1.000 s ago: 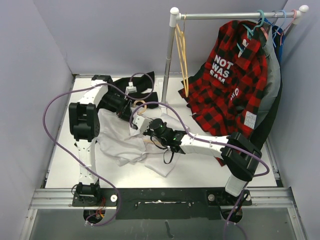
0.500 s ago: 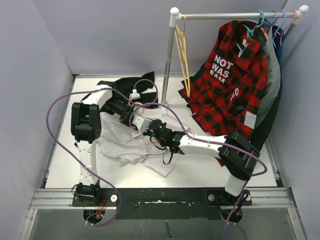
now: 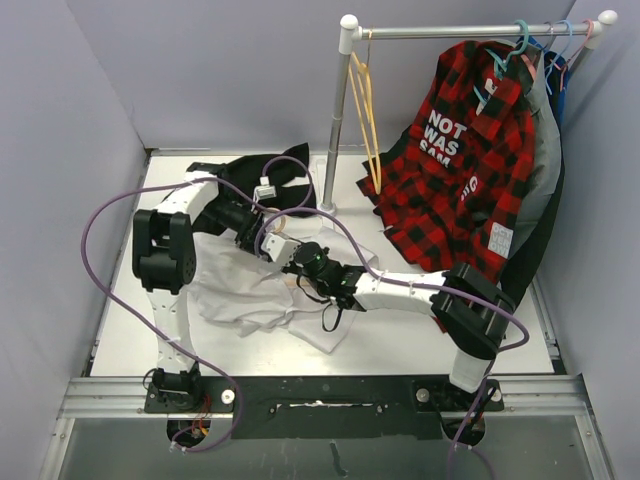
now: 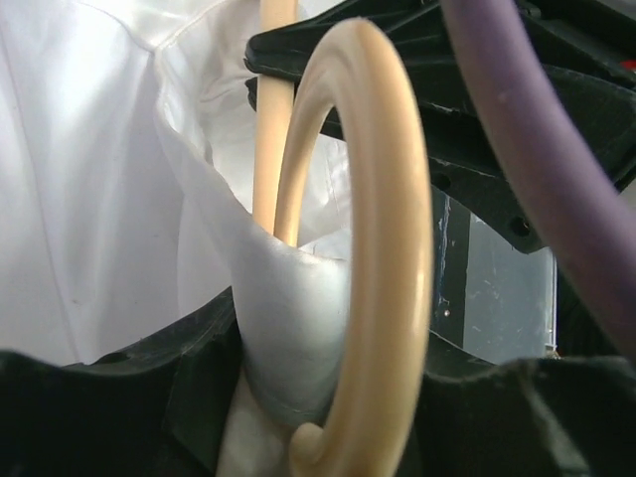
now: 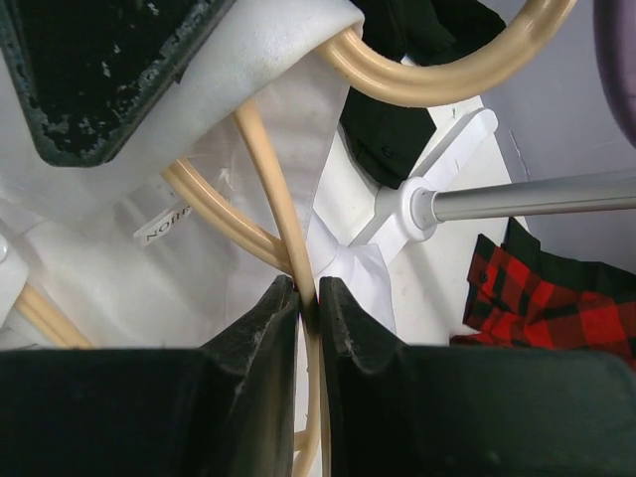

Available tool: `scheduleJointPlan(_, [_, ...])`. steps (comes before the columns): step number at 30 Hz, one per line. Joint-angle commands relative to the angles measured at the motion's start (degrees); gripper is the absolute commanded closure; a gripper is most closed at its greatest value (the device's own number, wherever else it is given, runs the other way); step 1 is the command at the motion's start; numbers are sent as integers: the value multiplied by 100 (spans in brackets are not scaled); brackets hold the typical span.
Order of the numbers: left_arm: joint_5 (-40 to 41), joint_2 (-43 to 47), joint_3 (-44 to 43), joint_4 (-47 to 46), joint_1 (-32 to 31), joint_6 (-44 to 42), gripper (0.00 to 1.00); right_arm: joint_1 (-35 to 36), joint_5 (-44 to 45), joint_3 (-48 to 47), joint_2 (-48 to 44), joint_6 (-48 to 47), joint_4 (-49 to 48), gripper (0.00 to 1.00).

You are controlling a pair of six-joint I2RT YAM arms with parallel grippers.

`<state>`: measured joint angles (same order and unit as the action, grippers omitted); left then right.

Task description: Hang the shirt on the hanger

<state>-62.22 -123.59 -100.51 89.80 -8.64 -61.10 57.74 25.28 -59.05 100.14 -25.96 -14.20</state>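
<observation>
Left arm: up from its base at the near edge, folded at the elbow, then reaching right and low over the counter (image 3: 395,335). That puts my left tool (image 3: 262,234) at the far edge of the shirt (image 3: 240,295). My right arm comes in from the other side, forearm stretched long and flat to the left. My right tool (image 3: 300,262) sits just beside the left one, over the crumpled white cloth.

On the right wrist view, my right tool's fingers are pressed together on a thin bar of the hanger (image 5: 266,169), pinching it tight. On the left wrist view, a fold of shirt is bunched and gripped between my left tool's fingers. The hanger's hook curls up right in front, its tip down in the same gap and touching the cloth.

The hanger lies on the shirt, bars partly under the white fabric, hook poking out. The shirt is heaped on the counter, left of middle. Beyond it a black garment (image 3: 255,170) lies by the foot of the rack (image 3: 335,130), and a plaid shirt (image 3: 465,170) hangs off the rail to the right.
</observation>
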Motion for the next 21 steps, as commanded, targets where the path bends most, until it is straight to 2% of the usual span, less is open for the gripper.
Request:
scheduleJointPlan(1, [-360, 838, 205, 925, -77, -722, 100, -27, 195, -219, -119, 109, -648, 100])
scheduleJointPlan(5, [-350, 1504, 429, 921, -121, -1151, 100, -7, 239, -395, -308, 307, -121, 100])
scheduleJointPlan(11, [-358, 2517, 800, 899, -323, -1105, 100, 18, -102, -366, -992, 763, 564, 100])
scheduleJointPlan(15, [-120, 2336, 670, 904, -429, -448, 100, 28, -148, -176, -1294, 828, 611, 100])
scheduleJointPlan(21, [169, 2648, 699, 925, -394, -452, 100, 38, -87, 13, -1606, 869, 657, 100])
